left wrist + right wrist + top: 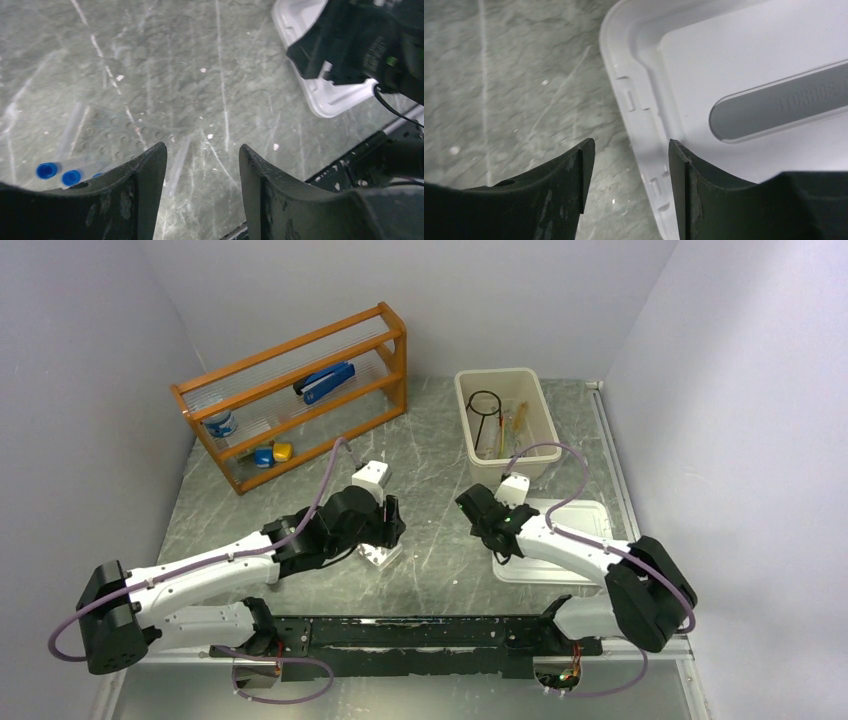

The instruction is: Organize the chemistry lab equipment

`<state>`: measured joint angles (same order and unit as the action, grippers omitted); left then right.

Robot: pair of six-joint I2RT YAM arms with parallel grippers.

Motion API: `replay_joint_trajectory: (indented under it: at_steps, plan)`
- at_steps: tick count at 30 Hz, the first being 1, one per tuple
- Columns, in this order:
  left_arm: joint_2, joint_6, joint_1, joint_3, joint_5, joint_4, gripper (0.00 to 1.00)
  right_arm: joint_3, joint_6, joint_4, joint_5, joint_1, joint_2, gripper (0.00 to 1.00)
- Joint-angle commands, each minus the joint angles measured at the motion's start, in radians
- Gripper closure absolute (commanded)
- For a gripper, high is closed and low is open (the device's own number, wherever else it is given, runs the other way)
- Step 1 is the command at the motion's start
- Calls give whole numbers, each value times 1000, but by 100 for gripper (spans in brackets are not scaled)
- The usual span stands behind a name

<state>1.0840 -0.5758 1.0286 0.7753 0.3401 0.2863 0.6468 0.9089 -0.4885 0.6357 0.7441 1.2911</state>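
Bin (495, 374) w/ ring stand (484, 392), thin rods (517, 426)

Plain boxed-in corner here: pale grey walls (420, 300) at the back and both sides, soft even light, no hard shadows. The tabletop (430, 430) is grey-green marble-look, scratched and white-flecked right under the left gripper (202, 150) jaws. A wooden shelf rack (394, 365) stands beyond them to the left, and a black rail (400, 632) runs along the near edge.
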Motion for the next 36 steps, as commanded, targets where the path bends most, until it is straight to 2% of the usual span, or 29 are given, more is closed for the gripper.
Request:
replay_joint_trajectory:
  at_steps: [1,5,9,12,15,17,19,21,22,25,29,36]
  plan:
    - [13,17,-10,7,-127,-84,40,-14,15,21,30,-53,44,39]
    - [17,10,-10,3,-143,-87,39,-23,0,48,30,-67,53,37]
    - [25,3,-11,0,-148,-88,39,-65,-41,134,-82,-103,46,39]
    - [29,-6,-11,-4,-150,-94,39,-110,-59,210,-149,-125,40,49]
    - [36,-16,-11,-15,-168,-115,39,-115,-57,206,-154,-130,58,59]
    - [48,-23,-12,-25,-187,-133,39,-112,-59,205,-158,-133,71,59]
    - [67,-34,-11,-34,-204,-150,39,-104,-61,202,-166,-136,89,52]
    - [86,-54,-11,-44,-228,-172,39,-91,-68,199,-172,-138,116,51]
    - [97,-70,-12,-52,-244,-184,38,-82,-71,195,-175,-139,136,52]
    - [123,-115,-11,-69,-262,-217,36,-61,-77,177,-173,-138,148,67]
    - [156,-183,-11,-100,-291,-276,31,-60,-77,166,-181,-139,82,76]
    - [249,-255,-10,-168,-371,-499,30,-35,-74,96,-190,-139,-75,76]
